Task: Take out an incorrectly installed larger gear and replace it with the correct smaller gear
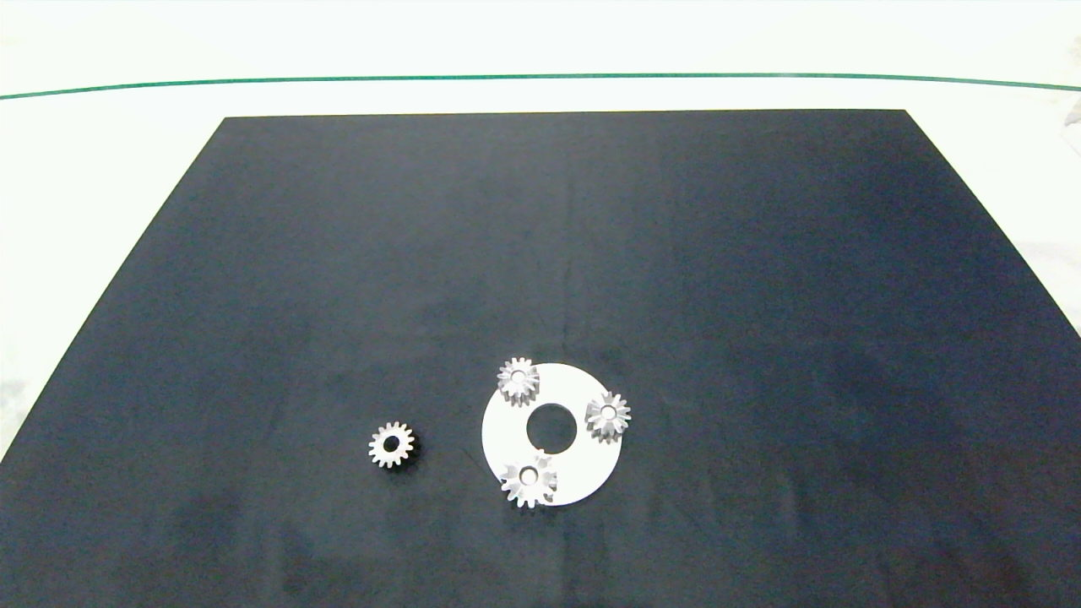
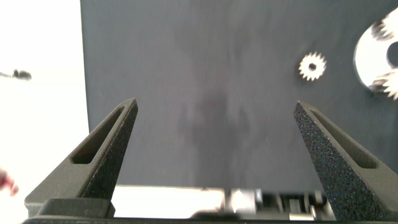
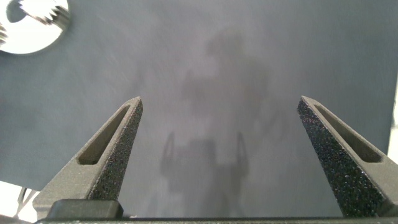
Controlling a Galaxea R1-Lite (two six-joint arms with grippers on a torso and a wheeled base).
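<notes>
A white disc (image 1: 583, 469) with a round centre hole lies on the black mat and carries three gears. The larger gear (image 1: 529, 481), star-like with long teeth, sits at the disc's near-left edge. Two short-toothed gears (image 1: 518, 379) (image 1: 608, 415) sit at its far-left and right edges. The loose smaller gear (image 1: 391, 444) (image 2: 312, 65) lies flat on the mat to the disc's left. Neither arm shows in the head view. My left gripper (image 2: 216, 104) hangs open over bare mat, well short of the smaller gear. My right gripper (image 3: 221, 99) is open over bare mat, the disc (image 3: 28, 34) far off.
The black mat (image 1: 760, 295) covers most of a white table (image 1: 101, 169). A thin green line (image 1: 540, 77) runs across the table beyond the mat's far edge. The mat's left edge (image 2: 81, 62) shows beside my left gripper.
</notes>
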